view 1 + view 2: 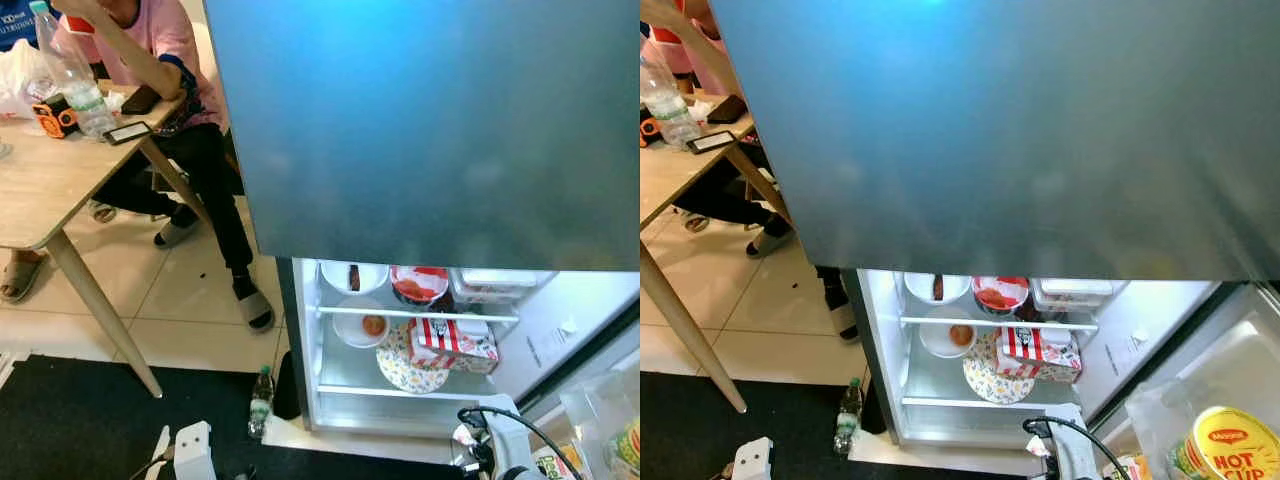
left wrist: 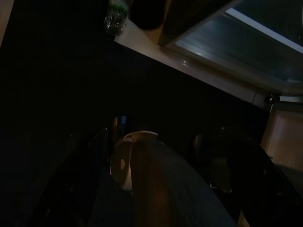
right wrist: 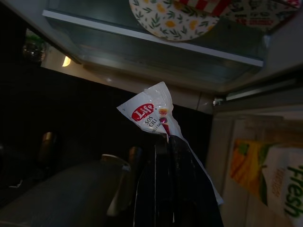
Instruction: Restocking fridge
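Note:
The fridge [image 1: 430,130] stands in front of me with its lower compartment [image 1: 400,330] open and lit. On its shelves are a white bowl [image 1: 362,326] holding something orange, a floral plate [image 1: 405,368], a red-and-white striped box [image 1: 452,343], a red bowl [image 1: 419,284] and a clear tub [image 1: 495,285]. In the right wrist view my right gripper [image 3: 165,138] is shut on a white chili sauce sachet [image 3: 150,111], held low in front of the bottom shelf [image 3: 156,40]. The left wrist view is very dark; my left arm [image 1: 192,448] hangs low over the black mat.
A small water bottle [image 1: 261,400] stands on the floor by the fridge's left corner. The open door at the right holds a Hot Cup noodle tub [image 1: 1228,445] and a plastic bag [image 3: 277,187]. A person [image 1: 165,60] sits at a wooden table [image 1: 50,190] to the left.

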Controlling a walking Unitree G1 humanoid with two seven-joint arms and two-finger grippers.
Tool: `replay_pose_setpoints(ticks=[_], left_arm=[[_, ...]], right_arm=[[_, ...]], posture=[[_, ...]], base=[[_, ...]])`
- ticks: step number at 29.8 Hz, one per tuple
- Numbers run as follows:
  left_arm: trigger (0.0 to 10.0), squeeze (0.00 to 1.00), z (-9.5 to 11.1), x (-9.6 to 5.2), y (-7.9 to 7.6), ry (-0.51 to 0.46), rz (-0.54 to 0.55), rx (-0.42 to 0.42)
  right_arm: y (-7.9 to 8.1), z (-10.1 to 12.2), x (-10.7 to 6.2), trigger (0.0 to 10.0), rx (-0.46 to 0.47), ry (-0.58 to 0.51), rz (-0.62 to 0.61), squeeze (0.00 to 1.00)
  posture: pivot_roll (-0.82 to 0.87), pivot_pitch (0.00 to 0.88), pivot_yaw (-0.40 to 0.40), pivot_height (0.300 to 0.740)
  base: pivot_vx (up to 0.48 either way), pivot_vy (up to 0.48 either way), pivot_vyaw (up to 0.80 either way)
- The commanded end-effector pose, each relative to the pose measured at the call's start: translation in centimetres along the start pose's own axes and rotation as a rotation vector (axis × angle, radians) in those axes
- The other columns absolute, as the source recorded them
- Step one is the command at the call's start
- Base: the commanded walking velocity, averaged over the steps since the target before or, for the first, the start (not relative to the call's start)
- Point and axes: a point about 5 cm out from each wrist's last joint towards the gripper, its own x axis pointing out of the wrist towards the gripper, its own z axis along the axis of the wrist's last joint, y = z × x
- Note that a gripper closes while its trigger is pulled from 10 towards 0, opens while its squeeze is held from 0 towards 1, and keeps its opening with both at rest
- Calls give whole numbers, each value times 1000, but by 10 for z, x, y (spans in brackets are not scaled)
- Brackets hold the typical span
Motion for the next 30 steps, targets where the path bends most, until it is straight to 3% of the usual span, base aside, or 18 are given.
replay_pose_setpoints(ticks=[1,14,20,23,30], left_arm=[[10000,0,-7,-1,1,20,3,-1],[10000,0,-7,-1,1,18,14,-8],[10000,0,-8,-2,2,23,6,2],[10000,0,-9,-2,1,42,-16,26],[10000,0,-8,-1,0,24,-10,-7]], right_arm=[[0,-4,-1,10000,-2,15,-3,0],[-3,-7,-2,10000,-8,21,-12,0],[-4,-10,-3,10000,-10,28,-14,0],[-4,-11,-3,10000,-10,29,-14,0],[-3,-10,-3,10000,-6,27,-12,0]], posture=[[-49,0,10,740],[-49,0,10,740],[-52,0,11,740],[-53,0,11,740],[-51,0,11,740]], base=[[315,0,0],[315,0,0],[0,0,0],[0,-472,0],[0,-199,0]])
